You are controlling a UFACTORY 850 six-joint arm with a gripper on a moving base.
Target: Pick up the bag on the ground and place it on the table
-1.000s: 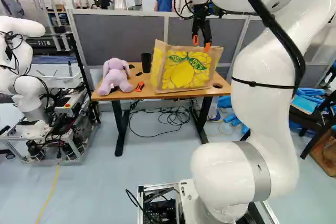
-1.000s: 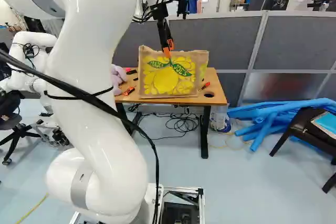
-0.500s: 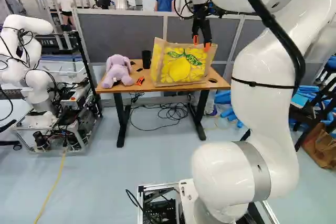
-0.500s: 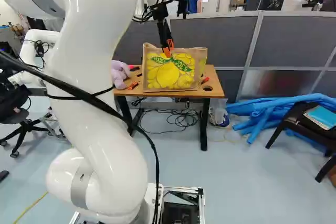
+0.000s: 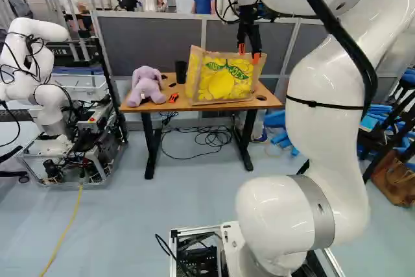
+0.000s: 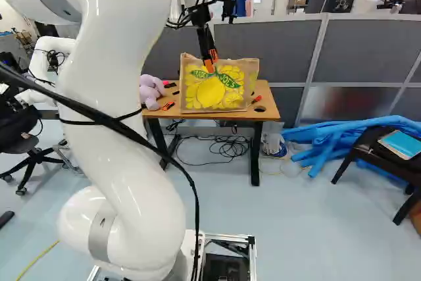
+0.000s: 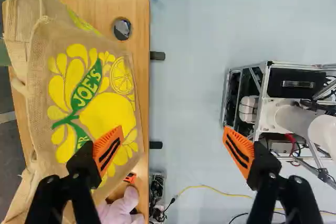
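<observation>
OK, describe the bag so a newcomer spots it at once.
Find the wooden table before the gray partition. The bag stands on it: tan cloth, big yellow lemon, green leaves. It is far bigger than the black cup and purple stuffed toy.

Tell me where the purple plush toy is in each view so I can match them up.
Left base view: the purple plush toy is on the table, left of the bag.
Right base view: left of the bag, partly hidden behind the arm.
Wrist view: partly in view, on the table beside the bag.
Shared landmark: the bag, with its yellow print.
</observation>
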